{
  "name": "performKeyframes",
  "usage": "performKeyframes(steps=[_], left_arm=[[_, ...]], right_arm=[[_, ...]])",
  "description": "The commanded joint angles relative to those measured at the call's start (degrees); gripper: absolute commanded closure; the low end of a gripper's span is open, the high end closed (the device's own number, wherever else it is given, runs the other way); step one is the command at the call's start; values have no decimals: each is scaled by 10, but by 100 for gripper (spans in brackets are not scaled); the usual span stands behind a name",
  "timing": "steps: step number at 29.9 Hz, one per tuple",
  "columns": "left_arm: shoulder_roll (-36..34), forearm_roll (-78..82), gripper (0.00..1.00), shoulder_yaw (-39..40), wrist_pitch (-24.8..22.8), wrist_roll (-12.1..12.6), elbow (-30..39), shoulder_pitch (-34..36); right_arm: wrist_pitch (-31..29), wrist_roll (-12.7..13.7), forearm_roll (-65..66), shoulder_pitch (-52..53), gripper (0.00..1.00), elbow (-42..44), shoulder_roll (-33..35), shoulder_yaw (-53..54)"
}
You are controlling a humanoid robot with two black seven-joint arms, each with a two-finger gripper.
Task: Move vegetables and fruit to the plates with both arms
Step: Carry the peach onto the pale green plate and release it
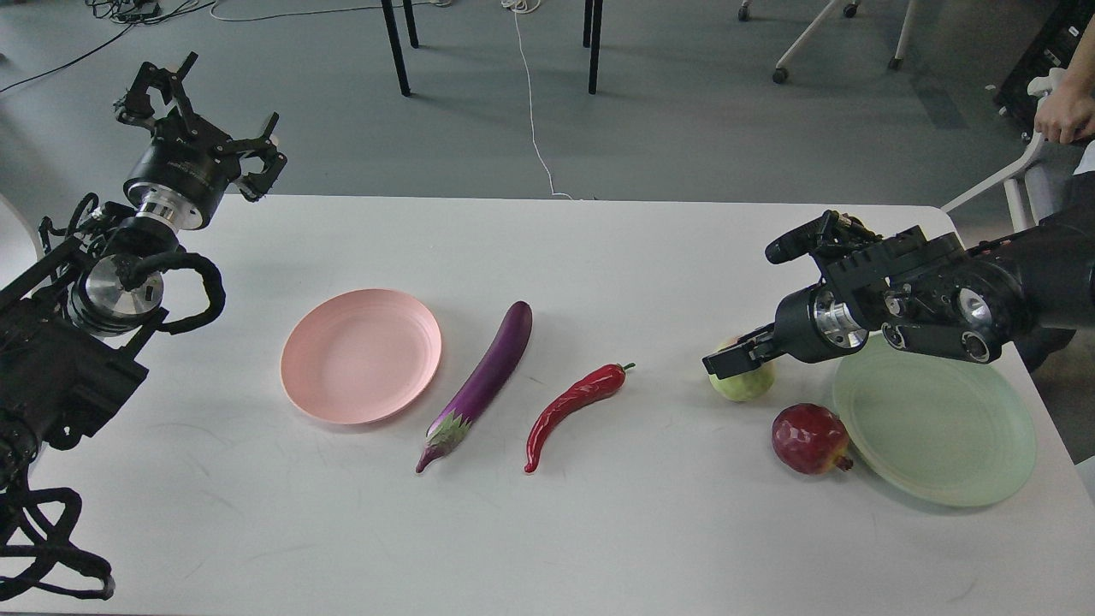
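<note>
A purple eggplant (492, 372) and a red chili pepper (573, 406) lie side by side at mid-table. The pale pink plate (361, 355) sits left of them, bare. The yellow-green fruit (744, 387) lies right of the chili. The dark red pomegranate (808, 438) touches the rim of the mint green plate (937, 428). My right gripper (734, 358) is low over the top of the yellow-green fruit and hides its upper part; its fingers cannot be told apart. My left gripper (201, 120) is raised past the table's far left corner, fingers spread, empty.
The white table (599, 257) ends just right of the green plate. Beyond the far edge, black furniture legs (395, 47) and cables lie on the grey floor. A person's hand (1065, 115) and a white chair are at the upper right.
</note>
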State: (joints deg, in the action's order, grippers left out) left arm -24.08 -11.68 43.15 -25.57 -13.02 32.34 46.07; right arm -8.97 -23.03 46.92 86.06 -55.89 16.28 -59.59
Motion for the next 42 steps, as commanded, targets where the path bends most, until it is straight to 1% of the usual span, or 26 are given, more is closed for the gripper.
performKeyframes(steps=[1,4,7,10,16,20,25,29,33,38,42], left_arm=[[1,0,2,0,0,-1,0,0],[3,0,2,0,0,-1,-1,1],[3,0,2,0,0,-1,-1,1],[1,0,2,0,0,-1,-1,2],[-2,0,2,0,0,-1,-1,3],[-2,0,2,0,0,-1,0,3],[-1,0,2,1,0,-1,0,3],[1,0,2,0,0,-1,0,3],[2,0,2,0,0,0,0,2],[2,1,2,0,0,0,0,2],[1,1,2,-1,0,0,-1,2]], right_arm=[[0,-5,-1,-7,23,4,1,2],[-1,-21,3,-7,28,3,2,3],[-1,-22,5,0,34,1,3,3],[-1,-21,-2,22,36,-3,13,6],[-3,-18,4,80,36,-52,108,25],[-3,-17,22,76,36,-63,185,23],[1,-6,32,66,36,-131,294,25],[15,-6,62,35,36,-134,341,25],[38,-6,92,-3,36,-129,358,28],[56,-6,92,-37,33,-105,354,29],[64,-6,92,-66,19,-84,353,53]])
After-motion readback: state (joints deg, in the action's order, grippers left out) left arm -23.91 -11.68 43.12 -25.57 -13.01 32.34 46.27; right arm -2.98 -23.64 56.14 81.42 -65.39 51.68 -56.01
